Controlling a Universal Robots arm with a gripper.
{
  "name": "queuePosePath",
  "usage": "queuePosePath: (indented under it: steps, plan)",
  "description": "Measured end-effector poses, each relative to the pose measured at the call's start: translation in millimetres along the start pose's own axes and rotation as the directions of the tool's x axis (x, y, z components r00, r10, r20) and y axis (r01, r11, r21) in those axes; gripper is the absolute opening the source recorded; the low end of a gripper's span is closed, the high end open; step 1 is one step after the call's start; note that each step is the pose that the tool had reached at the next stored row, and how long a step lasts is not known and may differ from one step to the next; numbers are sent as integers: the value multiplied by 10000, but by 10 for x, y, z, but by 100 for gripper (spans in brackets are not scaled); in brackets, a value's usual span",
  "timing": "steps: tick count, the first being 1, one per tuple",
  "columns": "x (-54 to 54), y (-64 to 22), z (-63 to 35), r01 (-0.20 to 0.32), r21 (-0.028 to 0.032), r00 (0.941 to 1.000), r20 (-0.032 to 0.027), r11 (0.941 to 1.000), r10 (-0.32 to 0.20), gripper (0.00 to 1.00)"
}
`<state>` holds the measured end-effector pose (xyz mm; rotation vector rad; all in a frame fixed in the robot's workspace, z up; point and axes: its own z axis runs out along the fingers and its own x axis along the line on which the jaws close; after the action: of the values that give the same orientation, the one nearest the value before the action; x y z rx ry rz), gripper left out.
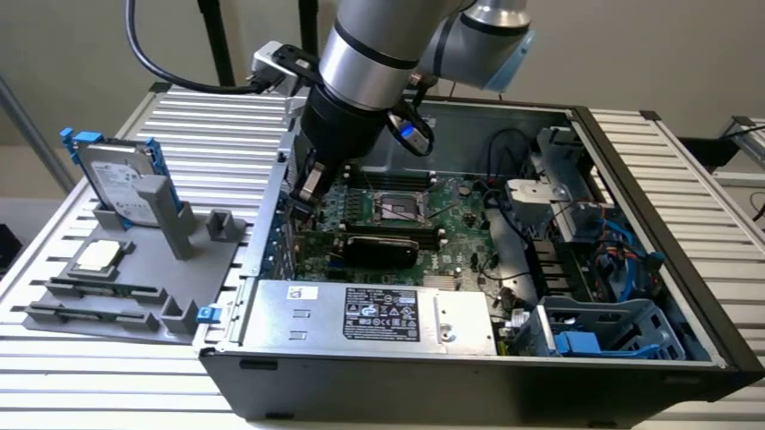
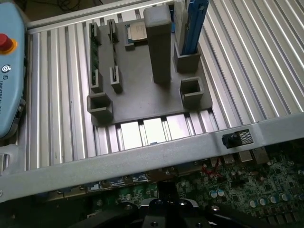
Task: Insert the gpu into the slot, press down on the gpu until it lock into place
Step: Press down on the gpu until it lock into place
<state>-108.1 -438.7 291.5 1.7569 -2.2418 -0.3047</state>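
Scene from exterior view: gpu (image 1: 385, 244) small, flat, black, rectangular, with dark shroud, lying lengthwise across green motherboard (image 1: 460, 210) inside open computer case (image 1: 478, 376). Set between square silver CPU socket (image 1: 400, 202) and large silver labelled power-supply box (image 1: 371, 313), near both. Looks level with board; locked in or not, cannot tell. Above it, robot arm (image 1: 371, 54) reaching down into case, with gripper (image 1: 301, 202) at exterior view's left end of gpu, just beside that end; touching or apart, cannot tell. Jaws pressed together, nothing seen pinched between them. To exterior view's left of case, on slatted metal table (image 1: 669, 161), grey fixture (image 1: 138, 282) carrying hard drive (image 1: 114, 175) upright in blue frame and square chip (image 1: 98, 257) lying flat.

Wrist view next: gripper (image 2: 161, 211) dark, low over green motherboard (image 2: 256, 190), jaws drawn tight together, holding nothing visible. Beyond it, grey wall of case (image 2: 142, 159), then slatted metal table (image 2: 247, 71) bearing grey fixture (image 2: 142, 99). On fixture, tall grey post (image 2: 159, 42) standing upright, hard drive (image 2: 192, 23) in blue frame just beside post. Pale blue teach pendant (image 2: 9, 80) with red button (image 2: 4, 42) lying on table, apart from fixture.
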Motion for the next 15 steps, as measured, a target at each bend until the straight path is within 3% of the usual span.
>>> queuePosePath:
  steps: [3, 15]
  plan:
    - [0, -1, 3, -17, 11, 10000, -40, 10000, 17, 11]
    - [-70, 13, 11, -135, 81, 9994, -319, 9999, 138, 11]
